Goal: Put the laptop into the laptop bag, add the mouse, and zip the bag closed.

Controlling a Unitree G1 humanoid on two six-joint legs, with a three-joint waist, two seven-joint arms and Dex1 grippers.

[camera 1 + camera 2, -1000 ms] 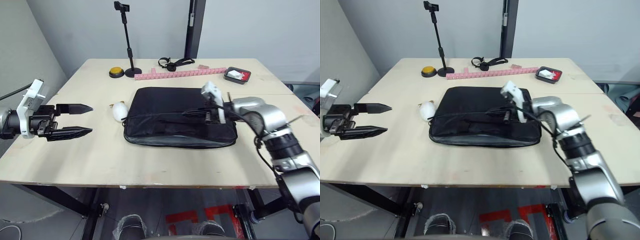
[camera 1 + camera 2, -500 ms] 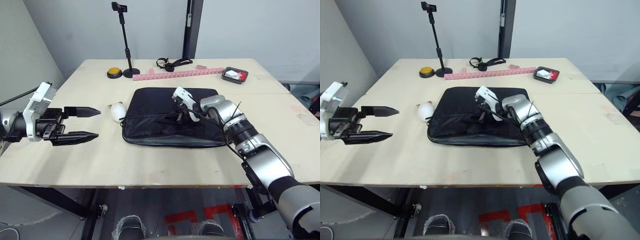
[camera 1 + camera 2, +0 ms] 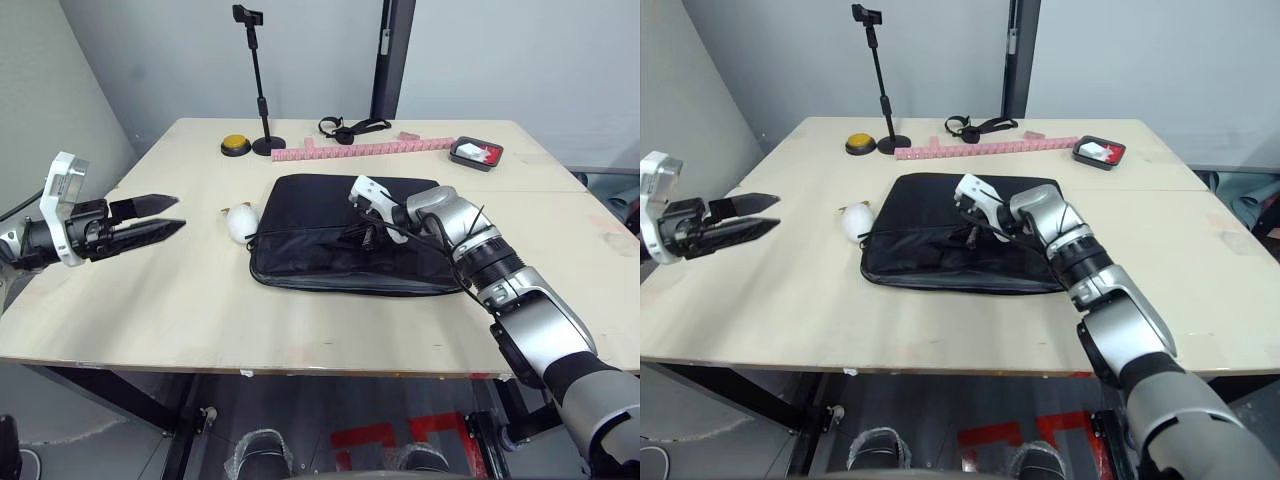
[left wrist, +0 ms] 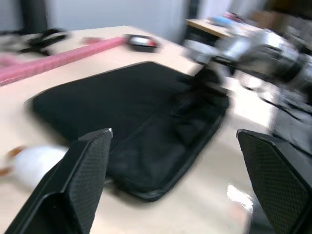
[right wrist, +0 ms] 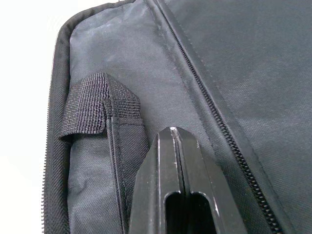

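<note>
Bare lab or test room: plywood worktable [image 3: 200, 300], phone stand [image 3: 256, 80], plain grey walls [image 3: 500, 50].

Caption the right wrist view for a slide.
Right gripper, fingers shut, pressed over the black laptop bag beside its webbing handle and zipper.

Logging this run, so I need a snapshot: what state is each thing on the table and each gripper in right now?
laptop bag: lying flat, handles on top.
right gripper: shut, tips over the bag beside a handle.
left gripper: open, off the bag, over the table's left edge.
plush toy: lying at the bag's left end.
phone stand: upright.
</note>
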